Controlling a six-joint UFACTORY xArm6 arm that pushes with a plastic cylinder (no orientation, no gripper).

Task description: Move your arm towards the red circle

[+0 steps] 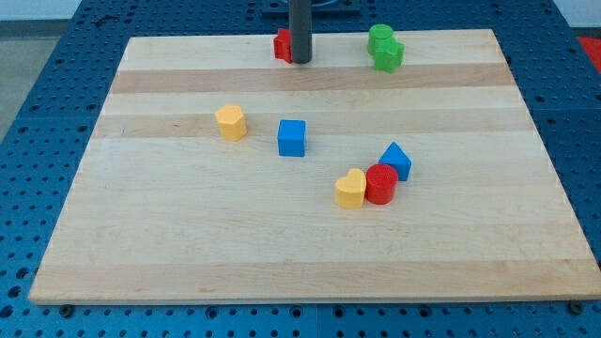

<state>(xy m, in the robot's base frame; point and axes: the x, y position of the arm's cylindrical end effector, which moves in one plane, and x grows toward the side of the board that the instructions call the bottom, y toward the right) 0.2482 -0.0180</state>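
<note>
The red circle [381, 183] lies right of the board's middle, touching a yellow heart [350, 189] on its left and a blue triangle-like block [396, 160] at its upper right. My tip [300, 61] stands near the view's top edge of the board, far up and left of the red circle. It sits right against another red block [282, 44], which the rod partly hides so its shape is unclear.
A blue cube [292, 137] and a yellow hexagon-like block [231, 122] lie left of centre. Two green blocks [384, 47] touch each other at the top right. The wooden board [141, 244] rests on a blue perforated table.
</note>
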